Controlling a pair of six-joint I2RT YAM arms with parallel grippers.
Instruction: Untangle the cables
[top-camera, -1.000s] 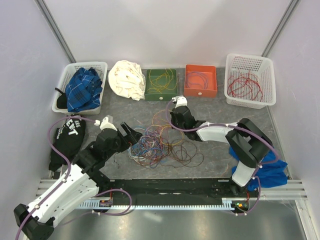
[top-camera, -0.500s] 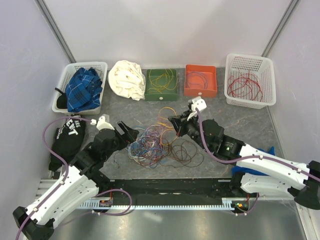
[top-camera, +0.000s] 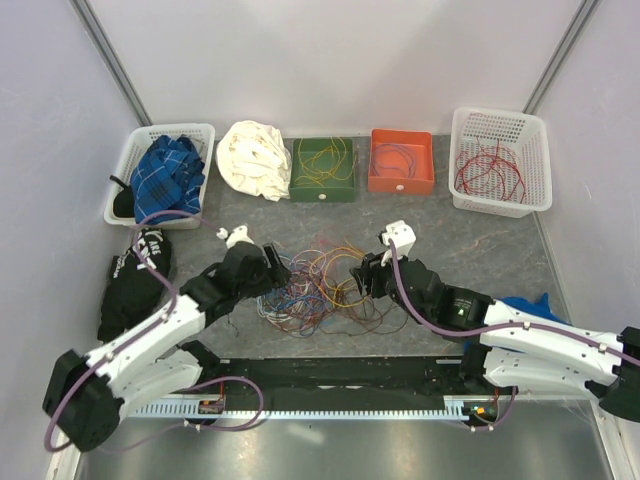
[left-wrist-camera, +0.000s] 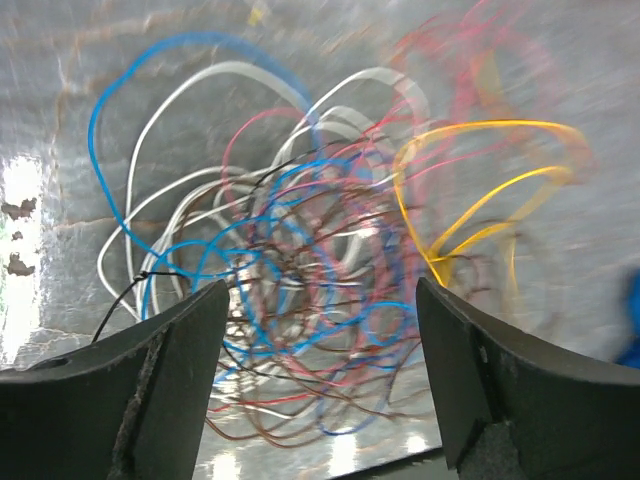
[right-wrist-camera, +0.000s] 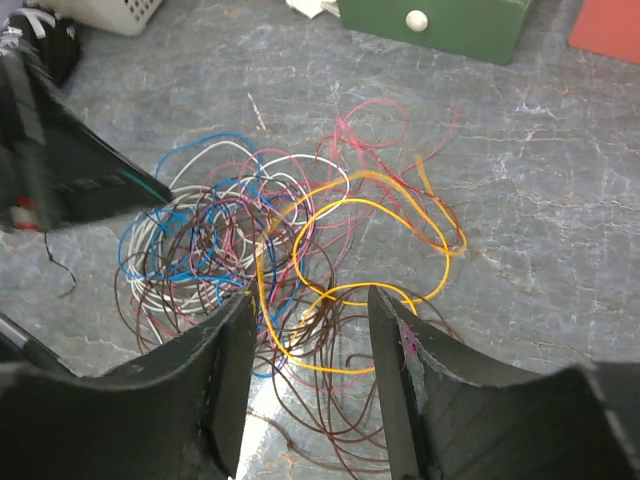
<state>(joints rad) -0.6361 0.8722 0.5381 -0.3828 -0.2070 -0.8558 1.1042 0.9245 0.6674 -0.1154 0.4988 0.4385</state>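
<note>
- From above: the cables (top-camera: 318, 285) lie in one knotted heap about the middle of the worktop (top-camera: 450, 235), a little nearer to its near edge. The left hand (top-camera: 275, 272) is at the left side of the heap and the right hand (top-camera: 360, 282) at its right side, the left low over the wires and the right well above them. Along the far edge stand a white basket (top-camera: 172, 129) with a blue cloth, a white cloth (top-camera: 255, 158), a green box (top-camera: 323, 170), an orange box (top-camera: 402, 160) and a second white basket (top-camera: 500, 165) with red wire.
- Left wrist: the left hand (left-wrist-camera: 320, 300) is released, its fingers (left-wrist-camera: 170, 370) far apart. The cables (left-wrist-camera: 310, 250) lie on the worktop just beyond them; no wire is clamped.
- Right wrist: the right hand (right-wrist-camera: 312, 300) is also released. Yellow and brown loops of the cables (right-wrist-camera: 280, 240) lie below and beyond its fingers (right-wrist-camera: 400, 350), and these do not pinch them.
</note>
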